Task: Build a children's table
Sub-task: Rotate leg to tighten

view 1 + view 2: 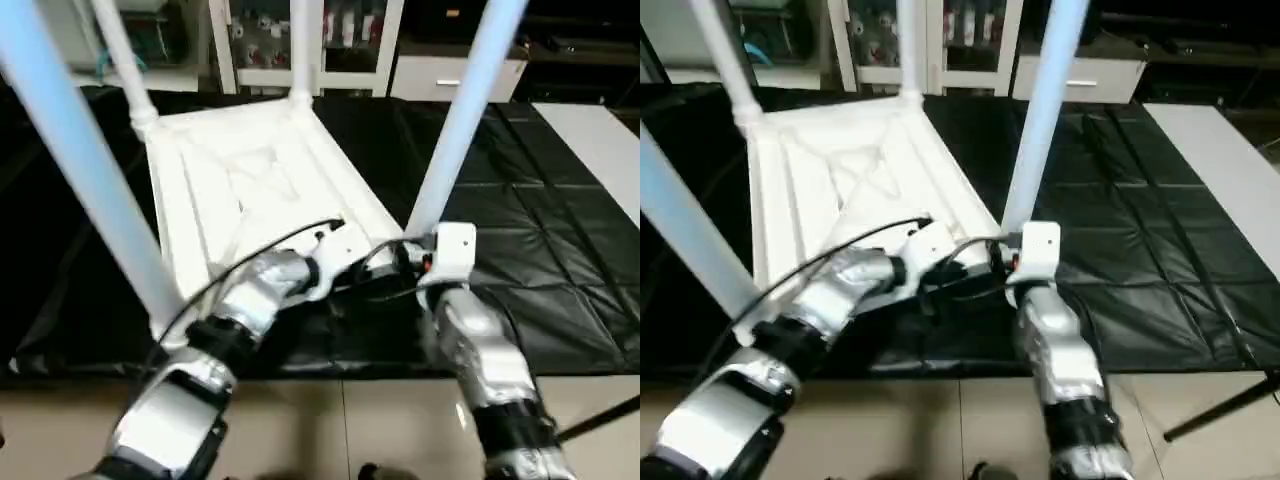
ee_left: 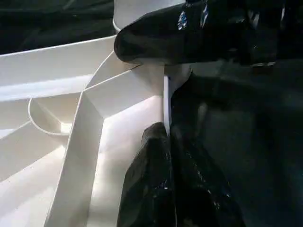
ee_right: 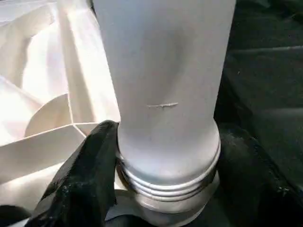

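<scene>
White plastic table top point(image 1: 250, 190) lies upside down on black floor mat point(image 1: 520, 220), X-ribbed underside facing up, four white legs standing up from the corner sockets. Right gripper point(image 3: 161, 189) has its black fingers point(image 3: 85, 175) round the base of the near right leg point(image 1: 460, 120), one each side, just above the threaded collar at the socket. Left gripper point(image 2: 168, 137) clenched, fingertips pinching the thin raised rim by that same corner.

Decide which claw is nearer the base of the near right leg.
Right. The right claw straddles the leg's base, while the left claw pinches the tabletop's rim beside it.
</scene>
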You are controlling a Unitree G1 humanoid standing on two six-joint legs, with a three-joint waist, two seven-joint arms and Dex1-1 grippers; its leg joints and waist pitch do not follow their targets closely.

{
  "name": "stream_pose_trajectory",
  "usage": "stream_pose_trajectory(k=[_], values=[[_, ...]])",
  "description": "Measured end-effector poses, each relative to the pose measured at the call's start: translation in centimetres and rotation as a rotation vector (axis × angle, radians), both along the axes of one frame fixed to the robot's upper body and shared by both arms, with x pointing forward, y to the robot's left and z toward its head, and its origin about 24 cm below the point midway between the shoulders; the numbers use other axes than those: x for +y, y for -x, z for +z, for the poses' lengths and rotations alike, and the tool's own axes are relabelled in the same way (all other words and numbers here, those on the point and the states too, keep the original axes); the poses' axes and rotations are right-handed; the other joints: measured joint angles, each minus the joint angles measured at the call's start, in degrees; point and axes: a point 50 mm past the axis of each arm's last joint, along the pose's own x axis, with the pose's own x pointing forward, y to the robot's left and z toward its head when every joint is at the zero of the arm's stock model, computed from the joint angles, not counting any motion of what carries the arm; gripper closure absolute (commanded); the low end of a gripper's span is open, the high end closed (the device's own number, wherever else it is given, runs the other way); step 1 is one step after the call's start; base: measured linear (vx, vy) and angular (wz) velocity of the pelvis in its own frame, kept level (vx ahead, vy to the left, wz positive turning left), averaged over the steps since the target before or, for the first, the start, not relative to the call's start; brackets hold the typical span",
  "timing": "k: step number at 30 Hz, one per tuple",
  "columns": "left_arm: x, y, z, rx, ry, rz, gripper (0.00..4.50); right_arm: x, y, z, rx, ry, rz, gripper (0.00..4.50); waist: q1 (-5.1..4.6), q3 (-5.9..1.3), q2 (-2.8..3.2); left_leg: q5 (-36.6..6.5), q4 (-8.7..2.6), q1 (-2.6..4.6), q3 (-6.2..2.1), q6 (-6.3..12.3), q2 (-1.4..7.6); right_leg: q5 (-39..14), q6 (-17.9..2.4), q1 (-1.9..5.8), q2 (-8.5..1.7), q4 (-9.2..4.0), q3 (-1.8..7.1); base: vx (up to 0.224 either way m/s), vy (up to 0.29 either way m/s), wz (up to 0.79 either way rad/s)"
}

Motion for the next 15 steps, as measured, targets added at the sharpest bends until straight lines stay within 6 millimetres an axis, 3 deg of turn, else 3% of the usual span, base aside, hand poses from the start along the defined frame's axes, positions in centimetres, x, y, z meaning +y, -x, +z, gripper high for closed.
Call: stream_pose_trajectory(k=[5,6,9,10,14,15], values=[[0.0,-0.2,0.2,-0.012,-0.003,0.004,4.50,0.1,-0.3,0.1,-0.029,0.001,0.008,1.81,0.25,-0.04,0.06,0.0,-0.02,0.06,0.01,0.01,0.03,0.6,-0.3,0.02,0.00,0.07,-0.03,0.000,0.000,0.00],[0.0,-0.2,0.2,-0.014,-0.003,0.001,4.50,0.0,-0.2,0.1,-0.033,0.001,0.013,1.25,0.29,-0.05,0.08,0.0,-0.07,0.07,0.01,0.02,0.03,0.6,-0.3,0.02,0.01,0.08,-0.03,0.000,0.000,0.00],[0.4,-0.1,0.4,-0.014,-0.007,-0.038,4.50,-0.5,0.4,0.0,-0.057,-0.003,0.082,1.05,0.55,-0.04,0.10,0.0,-0.30,0.10,0.07,0.03,0.07,0.6,-0.3,-0.06,0.04,0.07,-0.07,0.000,0.000,0.00],[0.6,0.0,0.4,-0.011,-0.008,-0.057,4.50,-0.8,0.7,0.1,-0.061,0.006,0.112,0.76,0.62,-0.04,0.15,0.0,-0.37,0.12,0.08,0.04,0.10,0.6,-0.2,-0.08,0.06,0.07,-0.09,0.000,0.000,0.00],[2.0,0.5,0.4,0.008,-0.007,-0.120,4.50,-1.9,2.0,0.5,-0.046,0.056,0.287,0.58,0.83,-0.04,0.21,0.0,-0.48,0.24,0.09,0.08,0.19,0.5,-0.1,-0.04,0.13,0.08,-0.12,0.000,0.000,0.00],[2.4,0.7,0.3,0.016,-0.010,-0.139,4.50,-2.3,2.5,0.8,-0.039,0.074,0.339,0.33,0.94,-0.03,0.22,0.0,-0.53,0.28,0.09,0.02,0.19,0.5,-0.1,0.02,0.12,0.07,-0.11,0.000,0.000,0.00]])
